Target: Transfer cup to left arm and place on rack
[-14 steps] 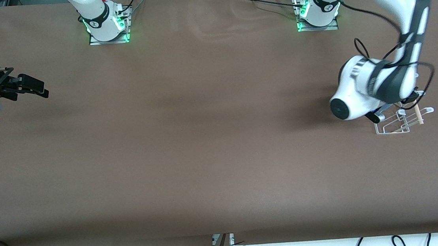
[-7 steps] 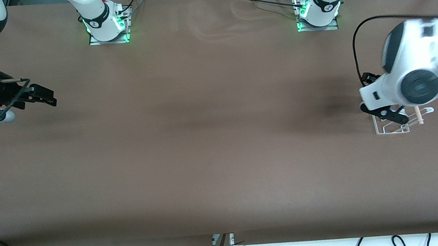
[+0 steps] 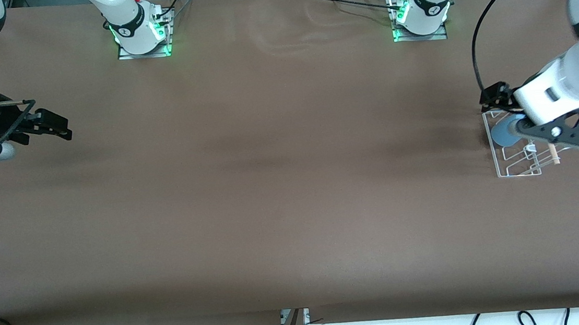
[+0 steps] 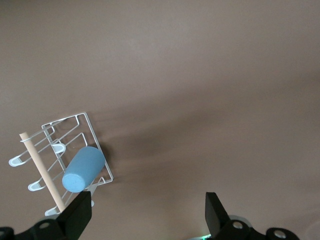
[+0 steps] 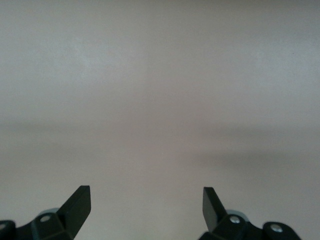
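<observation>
With the cup (image 4: 83, 169) lying on the rack (image 4: 95, 142) at the table's edge, I'd lift my open, empty left gripper (image 4: 147, 217) straight clear (right gripper (image 5: 146, 205) open, waiting).

Both end effectors (image 4: 145, 215) (image 5: 146, 207) wide open

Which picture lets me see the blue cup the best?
The left wrist view. There the cup lies whole on the rack, nothing covering it. In the front view the cup is small and partly hidden by the left arm. The right wrist view shows only bare table, no cup.
</observation>
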`<control>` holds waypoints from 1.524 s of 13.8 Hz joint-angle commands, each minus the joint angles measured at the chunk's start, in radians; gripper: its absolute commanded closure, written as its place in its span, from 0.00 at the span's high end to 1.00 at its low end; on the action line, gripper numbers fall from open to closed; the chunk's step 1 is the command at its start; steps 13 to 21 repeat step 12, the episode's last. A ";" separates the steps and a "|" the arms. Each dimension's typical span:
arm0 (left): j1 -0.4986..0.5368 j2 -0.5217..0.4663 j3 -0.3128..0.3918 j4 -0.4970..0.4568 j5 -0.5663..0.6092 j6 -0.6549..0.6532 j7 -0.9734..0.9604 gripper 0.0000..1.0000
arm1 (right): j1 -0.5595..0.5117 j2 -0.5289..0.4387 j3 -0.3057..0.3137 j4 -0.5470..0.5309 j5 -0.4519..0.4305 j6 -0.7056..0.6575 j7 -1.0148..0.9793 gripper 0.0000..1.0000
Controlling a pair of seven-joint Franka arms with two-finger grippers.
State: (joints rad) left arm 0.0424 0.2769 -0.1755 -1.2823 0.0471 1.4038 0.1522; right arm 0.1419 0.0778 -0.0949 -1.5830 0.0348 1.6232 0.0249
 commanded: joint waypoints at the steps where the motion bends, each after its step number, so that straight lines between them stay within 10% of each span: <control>1: 0.007 -0.202 0.048 -0.313 -0.071 0.267 -0.069 1.00 | -0.018 -0.009 0.024 0.011 -0.009 -0.025 -0.006 0.99; 4: -0.024 -0.334 0.068 -0.499 -0.107 0.391 -0.159 1.00 | -0.018 -0.006 0.023 0.011 -0.009 -0.025 -0.008 0.99; 21: -0.072 -0.311 0.113 -0.477 -0.036 0.297 -0.207 1.00 | -0.018 -0.006 0.020 0.011 0.001 -0.016 -0.005 0.99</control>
